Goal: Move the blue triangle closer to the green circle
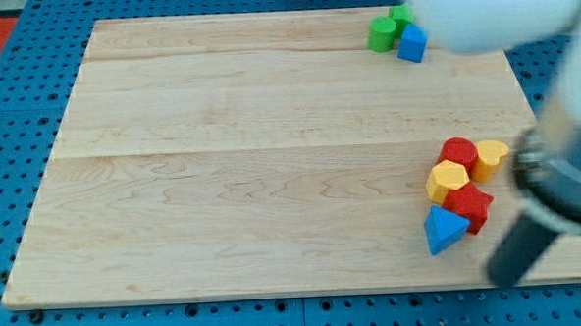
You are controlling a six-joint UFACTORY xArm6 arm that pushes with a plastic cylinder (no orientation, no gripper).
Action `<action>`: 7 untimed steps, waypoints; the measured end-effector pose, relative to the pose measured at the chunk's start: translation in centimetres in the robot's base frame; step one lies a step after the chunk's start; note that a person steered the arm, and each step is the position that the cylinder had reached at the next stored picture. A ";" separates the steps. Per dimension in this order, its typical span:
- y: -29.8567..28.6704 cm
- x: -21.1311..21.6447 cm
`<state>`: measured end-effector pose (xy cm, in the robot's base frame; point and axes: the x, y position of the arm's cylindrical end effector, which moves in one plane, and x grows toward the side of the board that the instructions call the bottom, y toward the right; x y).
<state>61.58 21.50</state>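
The blue triangle (445,229) lies near the board's lower right, touching a red star-like block (469,206). A green round block (401,18), which looks like the green circle, sits at the top right, clear of the white arm. It is beside another green block (382,34) and a blue block (413,43). My tip (501,276) is blurred and stands below and to the right of the blue triangle, a short gap away, near the board's bottom edge.
A red round block (457,152), a yellow block (492,158) and a yellow hexagon (447,181) cluster just above the red star. The white arm body (490,12) covers the top right corner. The wooden board (251,165) lies on a blue pegboard.
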 end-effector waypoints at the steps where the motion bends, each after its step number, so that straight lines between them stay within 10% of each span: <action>1: -1.8 -2.8; 5: -24.5 -13.4; 6: -22.8 -15.5; 7: -25.7 -9.6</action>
<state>51.93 -4.23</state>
